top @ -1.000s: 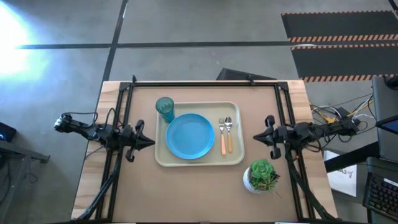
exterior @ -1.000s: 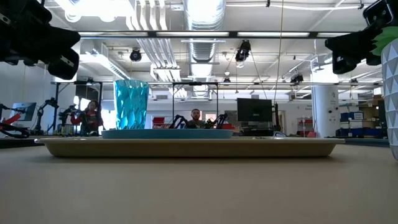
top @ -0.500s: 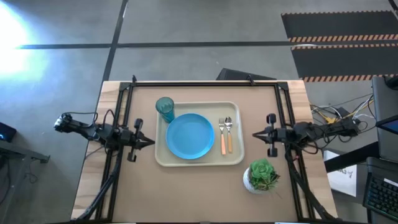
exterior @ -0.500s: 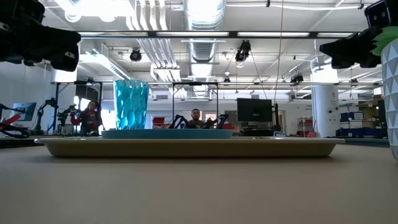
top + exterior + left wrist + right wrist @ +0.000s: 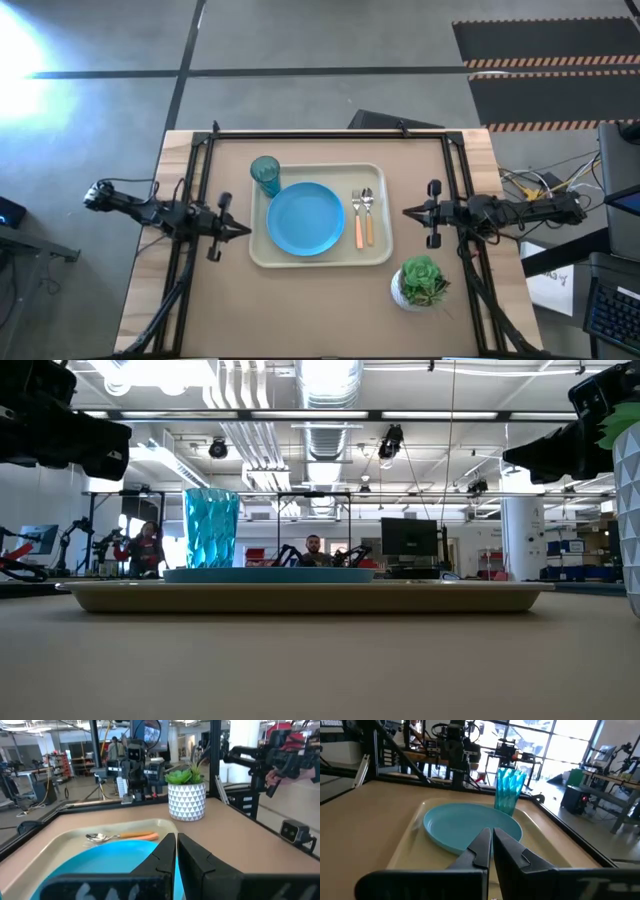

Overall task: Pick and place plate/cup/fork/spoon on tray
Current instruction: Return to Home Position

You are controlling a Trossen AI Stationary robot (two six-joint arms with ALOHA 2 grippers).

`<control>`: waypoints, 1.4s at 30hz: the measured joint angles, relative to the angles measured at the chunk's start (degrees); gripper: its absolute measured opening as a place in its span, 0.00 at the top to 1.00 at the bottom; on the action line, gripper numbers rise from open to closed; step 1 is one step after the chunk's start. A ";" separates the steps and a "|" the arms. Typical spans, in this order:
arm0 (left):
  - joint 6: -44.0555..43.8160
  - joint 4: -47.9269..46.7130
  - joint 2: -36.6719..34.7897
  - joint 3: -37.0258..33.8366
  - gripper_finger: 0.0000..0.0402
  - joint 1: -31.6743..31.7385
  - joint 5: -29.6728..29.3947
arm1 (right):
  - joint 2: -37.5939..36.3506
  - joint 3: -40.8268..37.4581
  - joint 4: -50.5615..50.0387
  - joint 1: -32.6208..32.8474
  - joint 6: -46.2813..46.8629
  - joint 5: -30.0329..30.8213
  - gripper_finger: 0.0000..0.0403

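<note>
The cream tray (image 5: 380,252) lies flat in the middle of the table. On it rest the sky-blue plate (image 5: 305,218), the teal cup (image 5: 265,175) standing upright at its far left corner, and the orange-handled fork (image 5: 357,220) and spoon (image 5: 369,215) side by side right of the plate. My left gripper (image 5: 245,229) hovers shut beside the tray's left rim and points level at it. My right gripper (image 5: 405,212) hovers shut right of the tray, also pointing at it. Each wrist view shows shut fingertips, left (image 5: 176,837) and right (image 5: 489,831), above the table.
A green plant in a white patterned pot (image 5: 420,283) stands near the tray's near right corner, close under my right arm. A black metal frame (image 5: 330,134) runs along the table's far edge and down both sides. People and equipment show in the room behind.
Both grippers have rolled a little about the line they point along, staying beside the tray. The right one has also swung slightly toward the table's far edge. Tray, plate, cup, fork and spoon have not moved.
</note>
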 joint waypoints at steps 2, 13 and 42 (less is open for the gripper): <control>-0.17 0.03 0.93 0.00 1.00 0.02 0.00 | 0.09 0.00 0.02 0.00 0.09 0.00 0.98; 0.25 2.00 4.43 0.00 1.00 -0.01 -0.09 | 0.09 0.00 0.17 0.04 2.18 -0.02 0.98; -0.15 1.67 4.73 0.00 1.00 0.01 -0.04 | 0.09 0.00 0.57 0.04 9.53 -0.09 0.98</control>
